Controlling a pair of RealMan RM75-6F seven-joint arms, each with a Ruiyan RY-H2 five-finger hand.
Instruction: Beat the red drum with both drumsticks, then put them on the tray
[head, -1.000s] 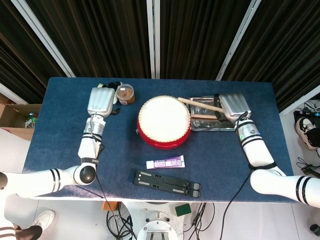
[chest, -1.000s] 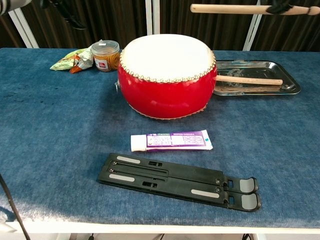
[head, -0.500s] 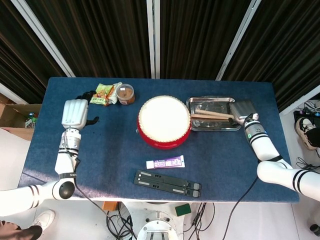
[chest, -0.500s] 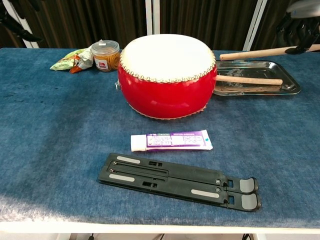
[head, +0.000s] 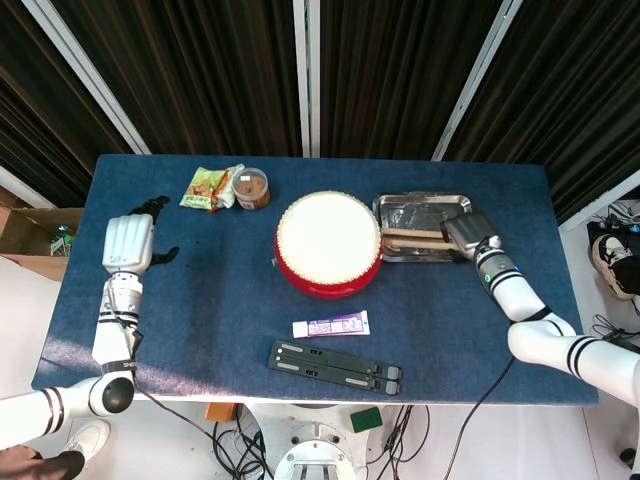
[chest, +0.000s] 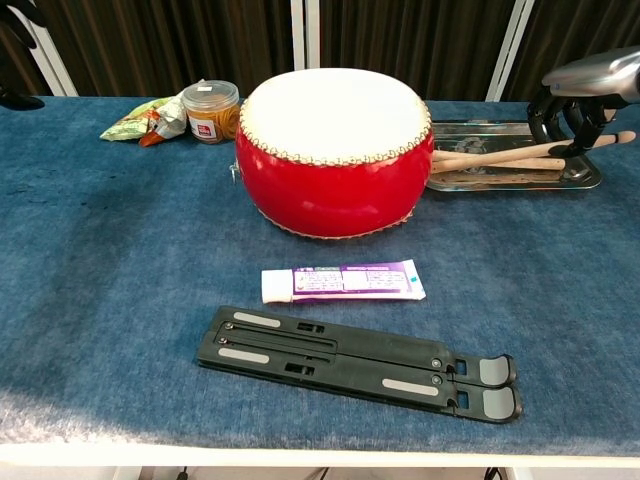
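The red drum (head: 328, 243) with its white skin stands mid-table. Just right of it lies the metal tray (head: 420, 203), and both wooden drumsticks (head: 412, 236) lie side by side in it. In the chest view the lower drumstick (chest: 490, 165) rests flat. The upper drumstick (chest: 500, 153) slopes up over the tray's right rim, and my right hand (chest: 585, 95) has its dark fingers curled around that raised end. At the table's far left edge my left hand (head: 128, 243) holds nothing, fingers apart.
A white and purple tube (chest: 345, 282) lies in front of the drum, with a black folding stand (chest: 360, 362) nearer the front edge. A brown jar (head: 252, 187) and a snack packet (head: 205, 187) sit at the back left.
My right hand has brought its drumstick down from above the drum into the tray beside the other one. My left hand has drawn back to the table's left edge, holding nothing.
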